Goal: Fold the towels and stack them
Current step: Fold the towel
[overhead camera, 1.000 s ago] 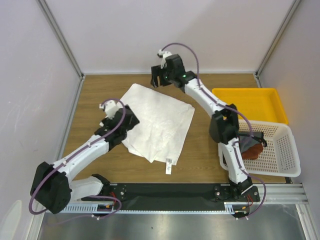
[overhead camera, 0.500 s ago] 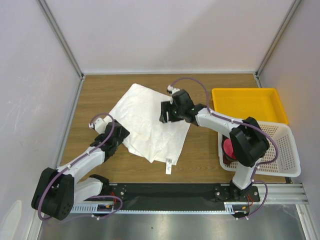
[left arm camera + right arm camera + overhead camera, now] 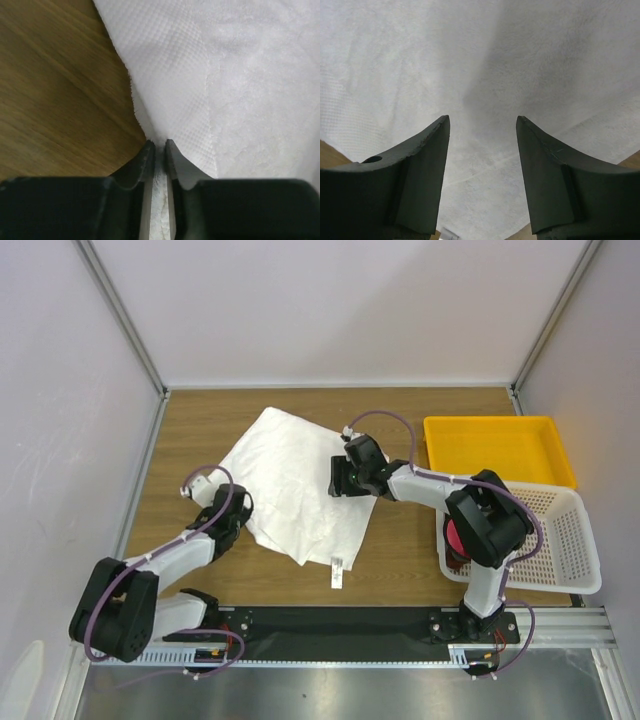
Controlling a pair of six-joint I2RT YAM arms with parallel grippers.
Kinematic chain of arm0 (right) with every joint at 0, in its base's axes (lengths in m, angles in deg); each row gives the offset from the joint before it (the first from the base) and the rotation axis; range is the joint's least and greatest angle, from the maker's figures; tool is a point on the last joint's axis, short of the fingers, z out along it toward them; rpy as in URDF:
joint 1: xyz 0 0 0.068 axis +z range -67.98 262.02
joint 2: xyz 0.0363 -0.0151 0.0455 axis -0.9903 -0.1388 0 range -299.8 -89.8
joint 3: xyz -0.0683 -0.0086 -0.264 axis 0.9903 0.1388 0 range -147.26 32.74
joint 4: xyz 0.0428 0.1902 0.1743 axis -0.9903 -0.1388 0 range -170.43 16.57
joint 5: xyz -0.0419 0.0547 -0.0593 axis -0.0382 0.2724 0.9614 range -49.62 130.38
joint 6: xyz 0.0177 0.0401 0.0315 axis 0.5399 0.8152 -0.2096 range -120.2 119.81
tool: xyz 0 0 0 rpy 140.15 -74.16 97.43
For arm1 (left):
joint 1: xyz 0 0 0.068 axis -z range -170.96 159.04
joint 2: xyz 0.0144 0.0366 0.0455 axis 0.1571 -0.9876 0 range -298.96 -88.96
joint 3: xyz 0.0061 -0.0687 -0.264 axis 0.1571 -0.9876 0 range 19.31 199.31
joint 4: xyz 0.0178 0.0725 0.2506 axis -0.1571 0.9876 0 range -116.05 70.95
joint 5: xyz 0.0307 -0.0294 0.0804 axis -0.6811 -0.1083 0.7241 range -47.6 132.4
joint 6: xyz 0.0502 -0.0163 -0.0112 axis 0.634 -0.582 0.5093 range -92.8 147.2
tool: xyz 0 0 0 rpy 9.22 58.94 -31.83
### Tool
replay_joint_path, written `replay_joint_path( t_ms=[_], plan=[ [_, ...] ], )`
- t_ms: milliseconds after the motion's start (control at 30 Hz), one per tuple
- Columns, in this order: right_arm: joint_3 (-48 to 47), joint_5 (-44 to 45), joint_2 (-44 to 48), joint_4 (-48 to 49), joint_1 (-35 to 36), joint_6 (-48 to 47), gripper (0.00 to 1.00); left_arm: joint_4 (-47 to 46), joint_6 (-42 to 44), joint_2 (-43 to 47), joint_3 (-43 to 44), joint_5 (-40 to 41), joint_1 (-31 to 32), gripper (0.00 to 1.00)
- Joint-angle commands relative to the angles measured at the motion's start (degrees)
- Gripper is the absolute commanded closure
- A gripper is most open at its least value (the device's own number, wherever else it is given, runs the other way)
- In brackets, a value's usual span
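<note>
The large white towel [image 3: 290,475] lies spread on the wooden table, its small tag [image 3: 337,573] at the near corner. My left gripper [image 3: 244,508] sits low at the towel's left edge. In the left wrist view it [image 3: 160,146] is shut on a pinched fold of the white towel [image 3: 240,90]. My right gripper [image 3: 341,483] hovers over the towel's right part. The right wrist view shows it [image 3: 482,121] open, with only white towel [image 3: 480,60] below and nothing between the fingers. A magenta towel [image 3: 455,536] shows in the basket, mostly hidden by the right arm.
A white perforated basket [image 3: 570,540] stands at the right near the front. A yellow tray [image 3: 500,445] sits behind it. Bare wood [image 3: 55,85] lies left of the towel. Grey walls close in the table on three sides.
The left gripper has slid to the towel's left edge and shut on it. The right arm swung down from the far edge to above the towel's right part, its jaws narrowing slightly.
</note>
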Motion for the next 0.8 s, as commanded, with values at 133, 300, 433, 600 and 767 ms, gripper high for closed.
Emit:
replay_joint_path(
  t_ms=[133, 300, 433, 600, 767],
  plan=[
    [0.5, 2.1, -4.1, 1.8, -0.1, 0.7, 0.43, 8.7, 4.2, 4.0, 7.8, 10.7, 3.6, 0.99],
    [0.6, 2.2, -5.4, 1.8, -1.1, 0.9, 0.44, 27.0, 1.1, -1.0, 21.3, 25.8, 13.7, 0.86],
    [1.0, 2.0, -6.2, 1.7, -2.7, 0.9, 0.46, 47.5, -8.4, -8.7, 29.8, 33.1, 20.2, 0.73],
    [1.4, 1.7, -6.6, 1.4, -3.9, 0.3, 0.48, 60.4, -18.8, -17.9, 34.9, 35.0, 21.7, 0.28],
    [1.8, 2.1, -6.0, 0.5, -4.1, -0.4, 0.48, 55.8, -16.0, -16.4, 30.7, 28.9, 21.6, 0.20]
  ],
)
